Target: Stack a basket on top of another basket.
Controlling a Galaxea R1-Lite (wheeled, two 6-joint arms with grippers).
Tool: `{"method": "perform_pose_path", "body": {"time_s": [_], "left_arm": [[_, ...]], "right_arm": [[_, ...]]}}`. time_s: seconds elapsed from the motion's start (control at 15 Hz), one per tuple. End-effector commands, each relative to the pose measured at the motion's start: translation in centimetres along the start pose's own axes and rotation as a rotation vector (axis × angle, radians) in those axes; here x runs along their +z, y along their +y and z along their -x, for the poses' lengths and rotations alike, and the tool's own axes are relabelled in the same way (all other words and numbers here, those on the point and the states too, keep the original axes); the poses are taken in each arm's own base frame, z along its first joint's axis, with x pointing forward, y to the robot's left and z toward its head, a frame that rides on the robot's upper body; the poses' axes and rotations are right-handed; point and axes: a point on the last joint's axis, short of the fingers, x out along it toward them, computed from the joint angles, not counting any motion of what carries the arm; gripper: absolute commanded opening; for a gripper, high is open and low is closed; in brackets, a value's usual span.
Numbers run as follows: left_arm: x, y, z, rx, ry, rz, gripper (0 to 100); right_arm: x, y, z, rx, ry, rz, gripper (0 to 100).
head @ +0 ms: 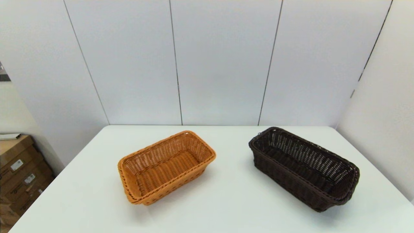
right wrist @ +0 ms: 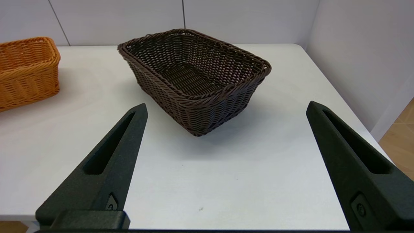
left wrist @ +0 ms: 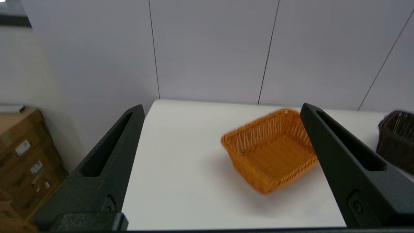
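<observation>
place: plain test room or lab | walls: bare white panels with dark seams | furniture: white table set into the corner | storage: labelled cardboard boxes stacked beside it

Left gripper spread: fingers wide apart, nothing between them; bare white table ahead.
Ahead of left gripper: orange-tan basket lies past the fingertips, toward the right finger, not touching.
Right gripper spread: fingers wide apart, gap unobstructed.
Ahead of right gripper: dark brown basket stands just beyond the fingertips, near corner facing the gap.
Between baskets: open strip of table, baskets well apart.
Basket interiors: both open-topped, nothing inside.
Beyond the baskets: wall panels bound the table's far edge.
</observation>
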Motion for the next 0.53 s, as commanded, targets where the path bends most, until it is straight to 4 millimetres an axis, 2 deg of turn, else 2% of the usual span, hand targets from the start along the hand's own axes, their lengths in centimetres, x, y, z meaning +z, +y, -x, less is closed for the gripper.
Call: {"method": "perform_pose_path", "body": {"time_s": [0.07, 0.27, 0.4, 0.53], "left_arm": [[8.7, -0.9, -8.5, 0.018, 0.214, 0.0, 100], [11.8, -1.2, -13.2, 0.051, 0.368, 0.059, 100], [12.4, -1.4, -16.1, 0.077, 0.495, 0.102, 100], [11.6, -1.9, -19.6, 0.117, 0.628, 0.198, 100]], "right_arm": [[0.0, 0.0, 0.0, -0.001, 0.001, 0.0, 100], [0.0, 0.0, 0.0, -0.001, 0.002, 0.0, 100], [0.0, 0.0, 0.0, -0.001, 0.001, 0.0, 100], [0.0, 0.0, 0.0, -0.001, 0.001, 0.0, 100]]}}
